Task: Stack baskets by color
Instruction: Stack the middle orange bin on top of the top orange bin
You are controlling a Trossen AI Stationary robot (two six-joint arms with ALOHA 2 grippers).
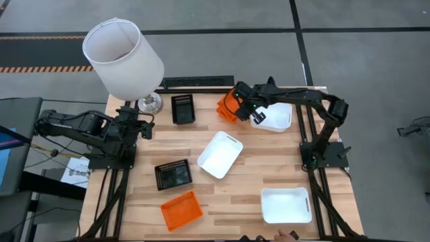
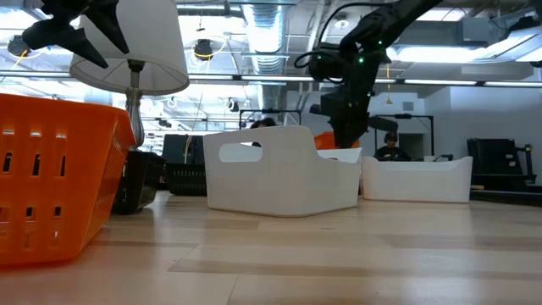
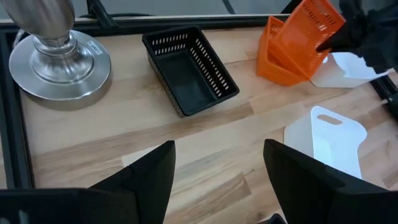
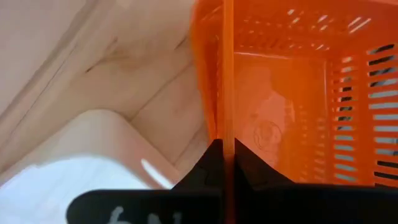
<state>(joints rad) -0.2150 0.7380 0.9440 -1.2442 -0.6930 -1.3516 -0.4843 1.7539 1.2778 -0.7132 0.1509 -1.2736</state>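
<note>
The right claw point(image 1: 243, 107) pinches a tilted orange basket's point(image 3: 306, 31) wall, holding it partly inside another orange basket point(image 3: 273, 59) just below; next I'd lower, level, then release it.

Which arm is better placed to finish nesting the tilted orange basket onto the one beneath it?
Right. Its hand is shut on the tilted orange basket's wall, directly over the lower orange basket. The left hand waits open near the lamp base.
</note>
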